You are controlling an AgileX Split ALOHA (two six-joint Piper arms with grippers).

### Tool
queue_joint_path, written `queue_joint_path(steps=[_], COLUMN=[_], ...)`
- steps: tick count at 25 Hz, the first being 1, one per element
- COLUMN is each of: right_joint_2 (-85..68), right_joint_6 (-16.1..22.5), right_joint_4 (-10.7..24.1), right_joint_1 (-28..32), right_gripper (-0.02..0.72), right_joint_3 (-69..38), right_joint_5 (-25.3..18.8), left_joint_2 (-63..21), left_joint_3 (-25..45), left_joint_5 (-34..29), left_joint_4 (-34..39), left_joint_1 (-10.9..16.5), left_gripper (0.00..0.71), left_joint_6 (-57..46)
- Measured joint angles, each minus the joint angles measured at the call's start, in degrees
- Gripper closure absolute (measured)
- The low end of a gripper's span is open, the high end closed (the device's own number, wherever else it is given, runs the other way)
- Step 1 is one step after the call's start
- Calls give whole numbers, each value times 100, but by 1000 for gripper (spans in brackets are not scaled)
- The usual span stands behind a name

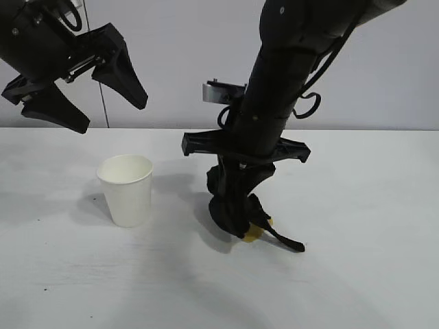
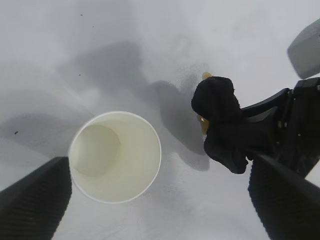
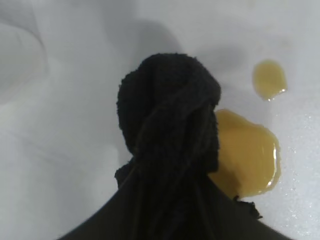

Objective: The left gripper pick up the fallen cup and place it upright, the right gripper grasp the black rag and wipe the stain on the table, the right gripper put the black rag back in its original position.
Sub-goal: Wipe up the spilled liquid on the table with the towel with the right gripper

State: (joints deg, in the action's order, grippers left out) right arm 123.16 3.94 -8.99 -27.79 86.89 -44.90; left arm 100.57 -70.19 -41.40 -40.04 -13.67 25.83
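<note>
One risk stands out: the right hand (image 1: 236, 212), clamped on the bunched black rag (image 3: 170, 125), could smear the stain (image 3: 247, 155) wider instead of lifting it — or a loose tail could drag amber liquid across the counter (image 1: 357, 274). The puddle and its small separate drop lie mid-counter beside the rag. Farther toward the left edge the white cup (image 1: 125, 188) stands upright; above it hangs the left hand (image 1: 89, 96), spread wide and empty.

White paper cup (image 1: 126, 190), black rag (image 3: 170, 125), amber-yellow stain (image 3: 247, 155), plain white table (image 1: 370, 205)
</note>
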Motion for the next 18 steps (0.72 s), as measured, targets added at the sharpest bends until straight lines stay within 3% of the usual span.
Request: queue_joint_path(steps=[9,18], right_joint_2=[161,161], right_joint_6=[771,849], right_joint_4=[1098,1345], right_joint_1=[121,754], right_gripper=[568,568], right_joint_3=[0,0], right_joint_5=[268,439], left_joint_2=[0,0], left_joint_3=[0,0], left_joint_5=[-21,-26], left_joint_4=[13,18], left_joint_1=[0,0], left_gripper=[16,16], left_joint_6=[0,0])
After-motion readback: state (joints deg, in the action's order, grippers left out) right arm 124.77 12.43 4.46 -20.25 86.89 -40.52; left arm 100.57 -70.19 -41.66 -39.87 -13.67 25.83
